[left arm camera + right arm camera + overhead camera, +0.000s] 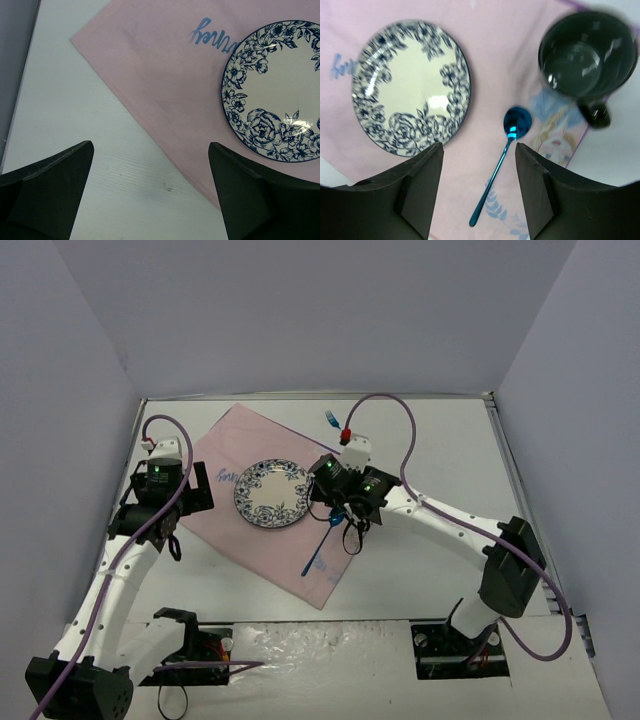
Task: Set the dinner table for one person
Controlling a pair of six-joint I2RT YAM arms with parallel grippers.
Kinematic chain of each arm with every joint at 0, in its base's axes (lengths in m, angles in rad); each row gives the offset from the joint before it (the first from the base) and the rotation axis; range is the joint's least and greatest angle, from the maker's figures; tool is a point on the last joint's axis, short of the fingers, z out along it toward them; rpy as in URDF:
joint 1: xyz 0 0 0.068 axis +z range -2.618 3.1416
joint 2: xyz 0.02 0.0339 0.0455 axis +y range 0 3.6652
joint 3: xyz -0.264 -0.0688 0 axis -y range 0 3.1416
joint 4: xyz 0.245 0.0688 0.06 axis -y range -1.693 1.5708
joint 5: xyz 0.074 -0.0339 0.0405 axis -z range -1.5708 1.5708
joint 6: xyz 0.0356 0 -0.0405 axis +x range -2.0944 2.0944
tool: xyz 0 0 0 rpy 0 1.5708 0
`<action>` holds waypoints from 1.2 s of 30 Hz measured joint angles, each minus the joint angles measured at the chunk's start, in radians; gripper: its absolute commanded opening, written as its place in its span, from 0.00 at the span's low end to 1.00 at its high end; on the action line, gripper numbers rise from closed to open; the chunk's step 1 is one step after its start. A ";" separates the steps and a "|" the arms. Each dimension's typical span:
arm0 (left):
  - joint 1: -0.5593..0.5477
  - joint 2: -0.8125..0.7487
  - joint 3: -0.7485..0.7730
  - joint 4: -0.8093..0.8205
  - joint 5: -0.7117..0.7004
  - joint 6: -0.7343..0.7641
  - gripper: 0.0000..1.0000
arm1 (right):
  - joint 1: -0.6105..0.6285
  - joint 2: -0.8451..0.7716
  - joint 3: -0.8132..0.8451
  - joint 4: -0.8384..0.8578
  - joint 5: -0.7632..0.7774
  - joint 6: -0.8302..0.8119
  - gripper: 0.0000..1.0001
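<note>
The white dinner table (440,450) carries a pink cloth (225,445) with a blue-flowered plate (272,494) on it. A blue spoon (496,172) lies flat on the cloth to the right of the plate (410,85), its bowl next to a black mug (585,55). My right gripper (479,150) hovers over the spoon, open, its fingers on either side of the handle and not touching it. Over bare table (75,100) beside the cloth's left edge (150,75), my left gripper (150,165) is wide open and holds nothing.
A blue fork (331,420) lies on the table at the back, beyond the cloth's back-right edge. Grey walls close in the table on three sides. The right arm's purple cable (405,440) arches over the back right of the table.
</note>
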 measured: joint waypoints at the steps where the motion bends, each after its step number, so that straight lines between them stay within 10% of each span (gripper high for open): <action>1: 0.000 0.000 0.000 0.000 0.000 0.000 0.97 | -0.018 -0.007 0.030 0.002 0.001 -0.055 0.57; 11: 0.000 0.013 0.000 0.000 -0.001 0.000 0.97 | -0.477 0.075 0.179 0.112 -0.251 -0.563 0.56; 36: 0.000 0.065 0.000 0.002 -0.028 0.000 0.97 | -0.596 0.821 0.695 0.247 -0.755 -1.163 0.41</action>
